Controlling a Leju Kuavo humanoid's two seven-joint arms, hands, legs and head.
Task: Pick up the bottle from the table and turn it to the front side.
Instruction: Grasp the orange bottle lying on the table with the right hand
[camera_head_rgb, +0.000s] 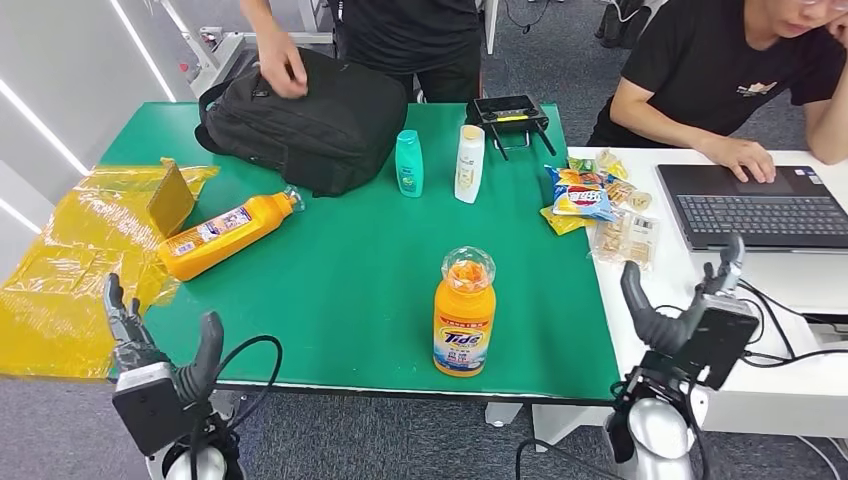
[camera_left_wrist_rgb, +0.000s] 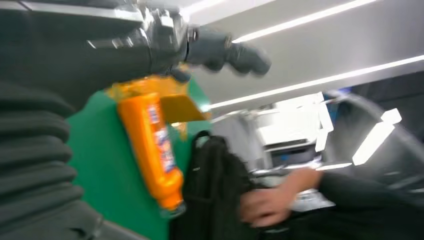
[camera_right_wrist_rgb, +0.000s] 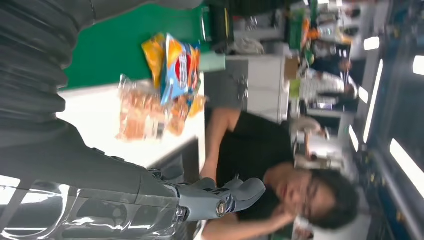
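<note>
Two hands hang empty at the near edge, left hand (camera_head_rgb: 165, 355) and right hand (camera_head_rgb: 690, 315), fingers spread. Tide bottle (camera_head_rgb: 464, 312) stands upright near-centre on the green table (camera_head_rgb: 340, 280), label already facing; right hand looks closest, wrap mid-body. Far: backpack (camera_head_rgb: 310, 115), a person's hand over it; laptop (camera_head_rgb: 760, 205) far right.

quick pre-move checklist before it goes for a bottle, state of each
1. Left hand free, holding nothing: ok.
2. Right hand free, holding nothing: ok.
3. Upright Tide bottle near the front edge shows its label forward already: ok.
4. Lying orange bottle shows a label upward; front or back: cannot tell.
5. Room around the lying orange bottle: not ok, the black backpack sits right beside its cap.
6. Person's hand is over the black backpack, near the work area: not ok.
</note>
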